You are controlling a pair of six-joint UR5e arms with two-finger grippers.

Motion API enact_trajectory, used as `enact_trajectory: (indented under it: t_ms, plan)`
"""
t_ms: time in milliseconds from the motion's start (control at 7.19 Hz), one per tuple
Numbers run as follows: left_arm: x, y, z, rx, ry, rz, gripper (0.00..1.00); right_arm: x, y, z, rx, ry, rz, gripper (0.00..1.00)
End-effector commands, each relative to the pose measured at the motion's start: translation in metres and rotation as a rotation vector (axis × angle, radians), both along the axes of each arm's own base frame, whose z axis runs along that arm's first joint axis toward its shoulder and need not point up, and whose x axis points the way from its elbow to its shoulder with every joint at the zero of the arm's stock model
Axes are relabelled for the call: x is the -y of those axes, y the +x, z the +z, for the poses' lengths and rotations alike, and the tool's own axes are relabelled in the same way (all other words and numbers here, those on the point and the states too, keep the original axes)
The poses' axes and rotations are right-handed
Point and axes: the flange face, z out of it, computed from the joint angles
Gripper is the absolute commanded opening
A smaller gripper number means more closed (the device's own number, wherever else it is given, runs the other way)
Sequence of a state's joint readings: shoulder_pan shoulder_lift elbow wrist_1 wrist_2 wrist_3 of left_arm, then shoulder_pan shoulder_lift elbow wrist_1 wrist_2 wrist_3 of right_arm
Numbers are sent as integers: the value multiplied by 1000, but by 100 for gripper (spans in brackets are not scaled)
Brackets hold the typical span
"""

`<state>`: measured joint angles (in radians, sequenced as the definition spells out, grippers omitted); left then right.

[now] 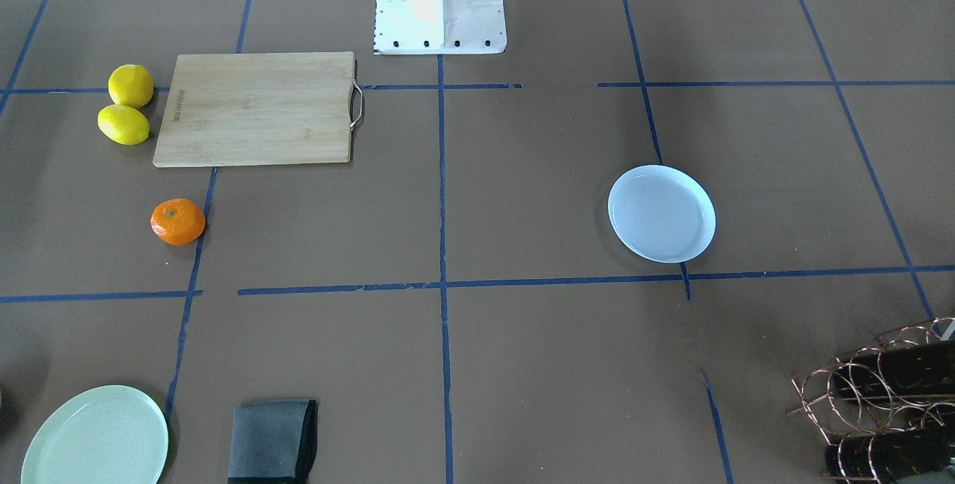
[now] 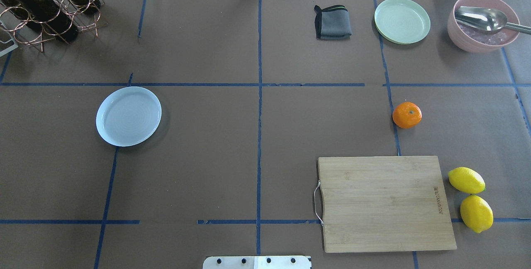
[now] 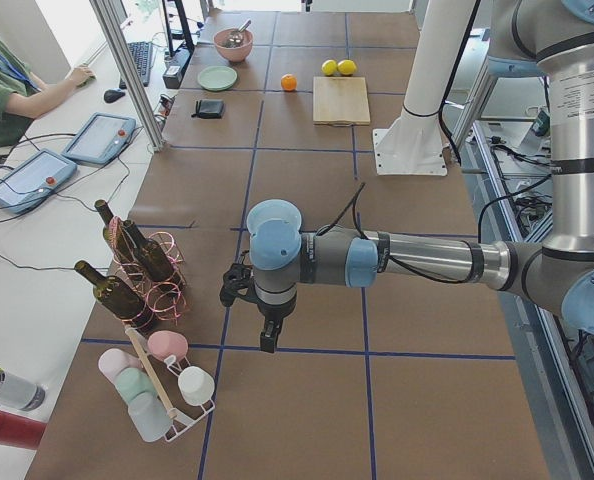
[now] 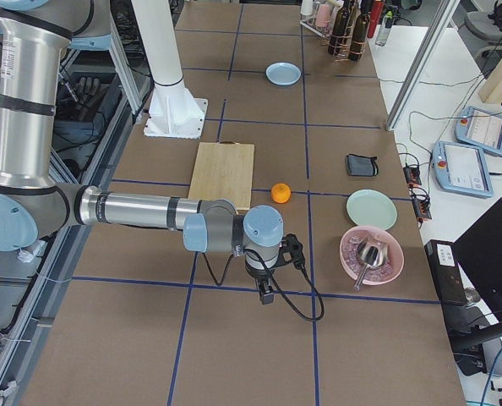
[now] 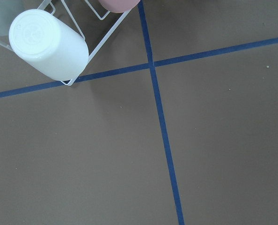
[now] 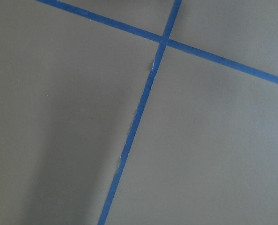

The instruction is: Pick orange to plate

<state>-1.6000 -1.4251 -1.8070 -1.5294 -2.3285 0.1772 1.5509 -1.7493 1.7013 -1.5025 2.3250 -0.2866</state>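
Both tools show only in the side views, so I cannot tell whether either is released or clenched. The left tool [image 3: 267, 345] and the right tool [image 4: 266, 296] each point down over the brown surface [image 2: 207, 157], which is crossed with blue tape. The orange [image 2: 407, 115] sits just beyond the cutting board [image 2: 383, 202], on the side away from the robot and apart from both tools. The plate [image 2: 128, 115] lies well apart from the board, past its handle end. Two lemons [image 2: 466, 180] lie beside the board's other end.
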Motion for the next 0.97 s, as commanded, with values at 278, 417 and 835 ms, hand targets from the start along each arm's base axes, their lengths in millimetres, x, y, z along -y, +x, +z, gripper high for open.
enact_trajectory:
  t_ms: [278, 417, 835]
  plan:
    - [0, 1, -7, -8, 19, 5, 100, 4, 0, -7, 2, 16, 3, 100]
    - [4, 3, -12, -8, 35, 12, 100, 10, -1, -18, 8, 78, 5, 100]
    - [62, 5, -72, -1, 226, 13, 100, 27, -2, -48, 26, 209, 95, 100]
